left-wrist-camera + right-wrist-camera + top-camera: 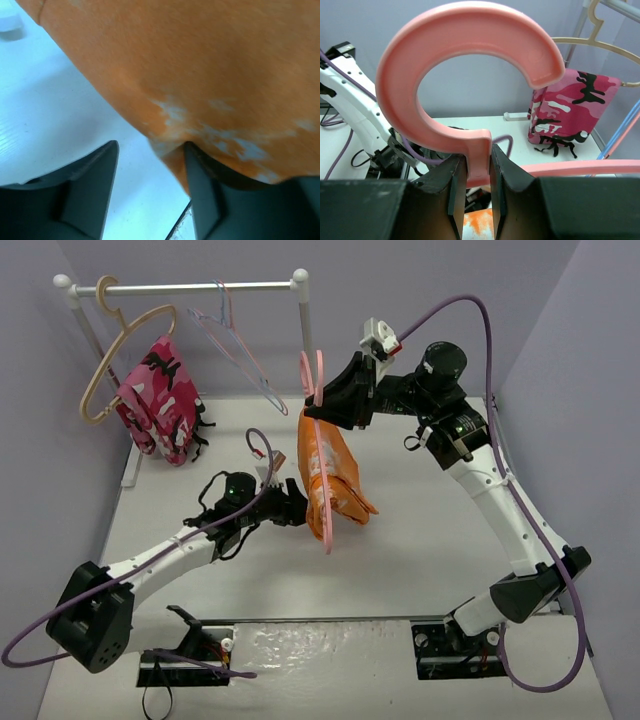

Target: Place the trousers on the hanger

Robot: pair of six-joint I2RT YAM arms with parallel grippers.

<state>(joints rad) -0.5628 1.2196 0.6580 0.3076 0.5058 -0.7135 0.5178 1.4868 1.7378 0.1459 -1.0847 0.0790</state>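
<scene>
Right wrist view shows the right gripper [474, 185] clamped on the neck of the thick salmon-pink plastic hanger [400, 85], just below its rounded hook, which stands upright above the fingers. In the top external view this right gripper [338, 398] holds the hanger [325, 525] up off the white table [430, 540] at the far middle of the scene. The hanger's long axis runs from far to near, seen almost edge-on as a thin pink line.

The long orange cloth trousers with white tie-dye blotches [338, 485] are draped over that line. Most of the cloth is bunched on its right side, with a narrower strip on the left; how evenly they sit I cannot tell.

The left gripper [288, 502] lies just left of the hanging cloth, at its nearer part, and is the arm closer to the trousers. In the left wrist view the left gripper [150, 150] has its jaws apart. The trousers [200, 75] fill the upper right there, their lower edge sagging onto the right-hand finger [205, 200] while bare table shows in the gap.

So the cloth lies above and to the right of the parted claw. Any tug to settle it would, I judge, run leftward across the hanger's axis, not along it.

Far left, a pink camouflage garment [160, 400] sits by a beige hanger [108, 360] on a white rail [200, 286]
</scene>
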